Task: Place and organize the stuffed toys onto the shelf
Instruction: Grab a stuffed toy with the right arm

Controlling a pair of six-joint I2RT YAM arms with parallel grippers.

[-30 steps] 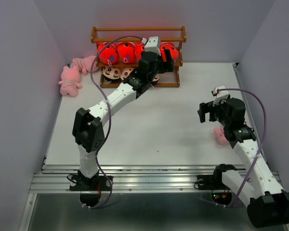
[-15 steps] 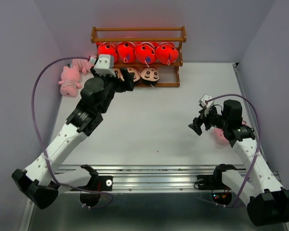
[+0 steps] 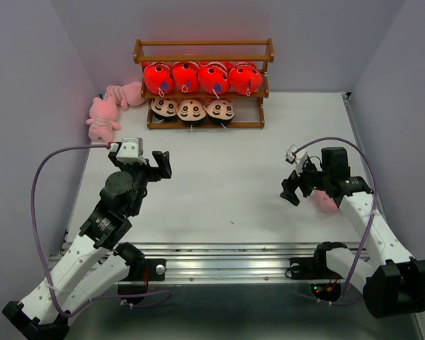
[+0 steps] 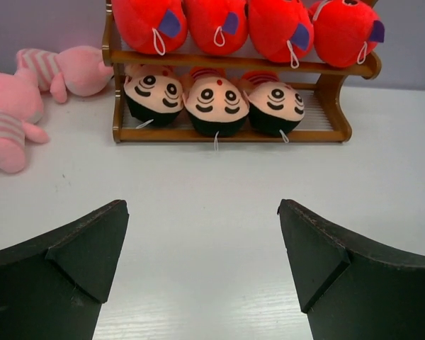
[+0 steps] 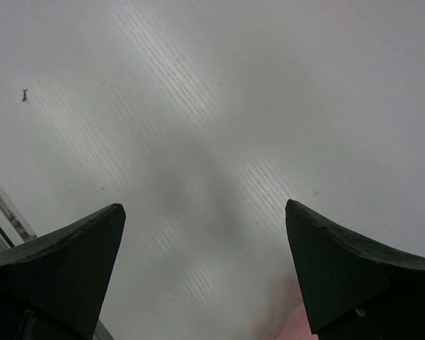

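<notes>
The shelf (image 3: 203, 83), a brown wooden rack of slatted rails with open sides, is being shown against the far edge of the white, faintly grained counter (image 3: 219, 191). Its long axis is running along that edge and its open front is facing the near edge.

Four rounded red-orange fish (image 3: 202, 78) are being carried abreast on the middle tier. Three boy dolls (image 3: 191, 110) are being carried on the bottom tier, which is filled from its left end only. The top tier is being left bare.

Two soft pink toys (image 3: 103, 117) are being seen at the far left corner of the counter, just beside the shelf's left end. A third pink toy (image 3: 327, 202) is lying near the right edge, largely hidden by the right arm.

The left wrist view is giving detail lost from above: white loops and purple tabs on the fish, striped bodies on the pink toys, and peach doll faces lying with the black hair toward the shelf's front. The right wrist view is showing only bare counter and a pink blur at its lower edge.

The left end effector (image 4: 202, 207) is being held wide open and empty over the counter's near left part, pointed at the shelf. The right end effector (image 5: 204, 209) is likewise being held spread apart and empty, just beside the third toy.
</notes>
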